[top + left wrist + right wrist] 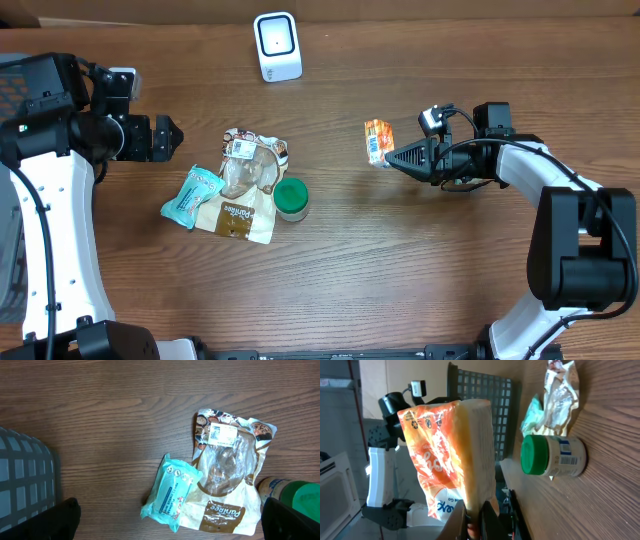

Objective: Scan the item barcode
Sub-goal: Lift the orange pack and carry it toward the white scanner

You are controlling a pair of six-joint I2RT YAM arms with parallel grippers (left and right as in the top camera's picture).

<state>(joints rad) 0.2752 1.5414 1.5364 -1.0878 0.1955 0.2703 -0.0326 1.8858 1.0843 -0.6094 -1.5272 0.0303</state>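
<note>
An orange and white snack packet (378,142) hangs above the table at centre right, pinched at its edge by my right gripper (394,157). In the right wrist view the orange packet (451,455) rises from the shut right gripper (475,522). The white barcode scanner (277,45) stands at the far edge, up and to the left of the packet. My left gripper (168,136) is open at the left, clear of the pile; in the left wrist view its dark fingertips (67,515) frame the bottom corners around nothing.
A pile lies left of centre: a teal tissue pack (190,196), a clear and brown bag (245,190) and a green-lidded jar (291,198). A dark mesh basket (25,480) stands at the far left.
</note>
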